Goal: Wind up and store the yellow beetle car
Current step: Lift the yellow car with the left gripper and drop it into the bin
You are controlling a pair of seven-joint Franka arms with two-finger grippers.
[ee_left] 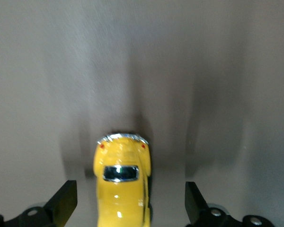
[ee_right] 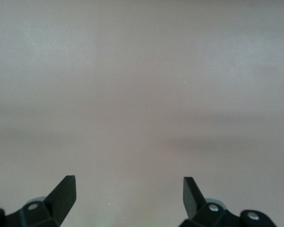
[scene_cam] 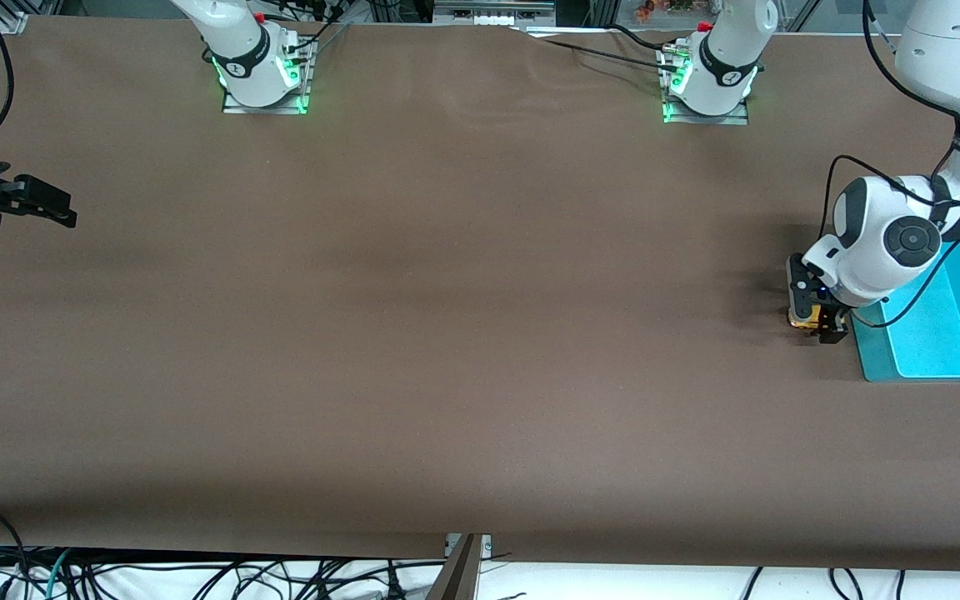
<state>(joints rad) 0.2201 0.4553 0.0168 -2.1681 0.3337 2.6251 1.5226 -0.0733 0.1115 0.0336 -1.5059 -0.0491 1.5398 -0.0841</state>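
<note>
Left gripper (scene_cam: pixel 813 321): low at the table (scene_cam: pixel 447 333), just beside the blue tray (scene_cam: pixel 947 333); jaws wide apart, straddling the yellow beetle car (ee_left: pixel 122 189), neither finger touching it. Car: on the table, beside the tray. Right gripper (scene_cam: pixel 34 200): waiting well apart from the tray at the right arm's end; jaws wide apart, empty.

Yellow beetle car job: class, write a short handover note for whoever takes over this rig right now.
Left gripper: low at the table, fingers open on either side of the yellow beetle car, with a gap on both sides; nothing gripped.
Right gripper: open, holding nothing, waiting over the right arm's end of the table.
The car sits on the brown table, beside the turquoise tray at the left arm's end.
Done: left gripper lined up on the car.
Left: grip the car, wind it, store it, likely in the tray.
</note>
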